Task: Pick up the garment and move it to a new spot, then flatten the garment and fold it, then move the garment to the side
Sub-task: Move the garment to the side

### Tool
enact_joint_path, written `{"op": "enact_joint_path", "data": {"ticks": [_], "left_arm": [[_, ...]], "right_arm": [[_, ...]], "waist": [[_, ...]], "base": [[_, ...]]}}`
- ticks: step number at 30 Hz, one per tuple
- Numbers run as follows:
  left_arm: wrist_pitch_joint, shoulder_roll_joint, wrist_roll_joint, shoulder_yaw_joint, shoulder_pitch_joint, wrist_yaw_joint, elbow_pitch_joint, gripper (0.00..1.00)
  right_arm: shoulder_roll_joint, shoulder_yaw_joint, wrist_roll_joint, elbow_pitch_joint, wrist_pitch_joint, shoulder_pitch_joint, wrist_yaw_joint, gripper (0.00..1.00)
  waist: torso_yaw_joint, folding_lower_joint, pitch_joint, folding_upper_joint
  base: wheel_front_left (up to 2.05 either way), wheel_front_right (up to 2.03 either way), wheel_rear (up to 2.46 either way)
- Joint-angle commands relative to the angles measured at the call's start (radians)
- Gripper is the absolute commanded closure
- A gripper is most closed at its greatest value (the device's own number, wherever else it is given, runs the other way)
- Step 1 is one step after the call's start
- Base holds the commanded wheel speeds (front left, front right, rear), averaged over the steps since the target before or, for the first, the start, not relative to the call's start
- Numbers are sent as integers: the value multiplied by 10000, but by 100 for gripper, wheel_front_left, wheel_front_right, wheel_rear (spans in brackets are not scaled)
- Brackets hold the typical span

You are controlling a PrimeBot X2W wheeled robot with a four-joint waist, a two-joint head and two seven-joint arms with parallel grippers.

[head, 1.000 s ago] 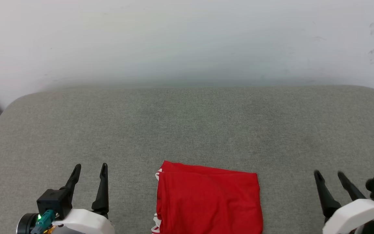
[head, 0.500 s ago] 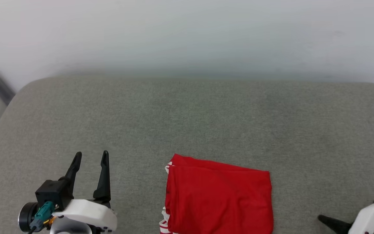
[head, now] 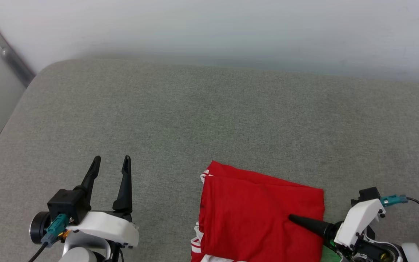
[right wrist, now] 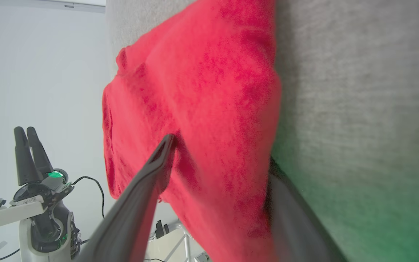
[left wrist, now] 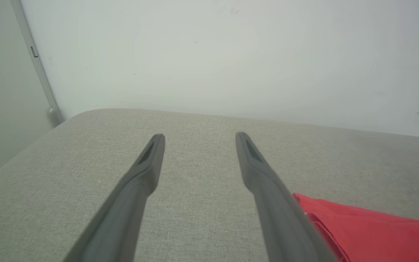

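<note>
The folded red garment [head: 260, 218] lies at the near edge of the grey padded worktop [head: 195, 120], with striped trim peeking out on its left side. My right pincer [right wrist: 218, 153] gapes wide across the garment's right edge, one finger on top, the other tucked beneath, not clamped. My left pincer [head: 111, 159] hovers to the garment's left, spread wide and empty.

Grey fabric cushion [head: 195, 120], red garment [head: 253, 214] folded flat on it

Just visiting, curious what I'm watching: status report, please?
Left gripper jaws open, beside garment. Right gripper jaws open, astride folded garment's right edge. Nothing in the way on grey cushion.
</note>
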Motion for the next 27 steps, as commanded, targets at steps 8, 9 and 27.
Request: {"op": "enact_joint_path", "data": {"ticks": [8,9,27], "left_arm": [[-24,-188,193,-32,-46,-181,220,0],[-24,-198,217,-39,-11,-192,222,0],[-24,-251,299,-106,-70,-465,-201,0]], "right_arm": [[-262,896,-1354,43,-801,-326,-13,100],[-376,1009,-1606,-110,-906,-340,-13,100],[-2344,2236,-6285,-1317,-1325,-1376,-14,100]], "waist": [[119,0,-156,0],[76,0,-212,0],[-2881,0,-5,0]], "base": [[0,0,0],[0,0,0],[0,0,0]]}}
